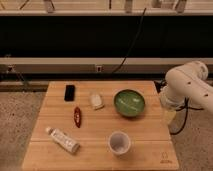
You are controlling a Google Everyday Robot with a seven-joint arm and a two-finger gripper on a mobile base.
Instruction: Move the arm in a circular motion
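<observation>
The arm (187, 85) is white and thick, with rounded joints and small dark dots. It comes into view to the right of the green bowl (129, 103) and bends down towards it. Its lower end, with the end effector (169, 116), hangs just to the right of the bowl, over the right edge of the table (145, 150). I cannot tell whether the end effector is open or closed, and it holds nothing that I can see. A black wire (184, 122) hangs right of the bowl, below the arm.

The table is made of light wooden boards. The bowl stands on its right half. Just left of the bowl lies a small white packet (96, 100), and further left a small black flat object (69, 92). A red pepper (77, 116) lies left of the bowl and a little nearer to the camera. A white cup (120, 143) stands upright in front of the bowl, near the front edge. A white tube (63, 140) lies on a slant, far to the left of the bowl and nearer to the camera.

The floor (15, 115) is pale and speckled. Behind the bowl a pale ledge (50, 65) runs along the wall, with a dark band above it. A black cable (131, 47) goes down across this band to the ledge.
</observation>
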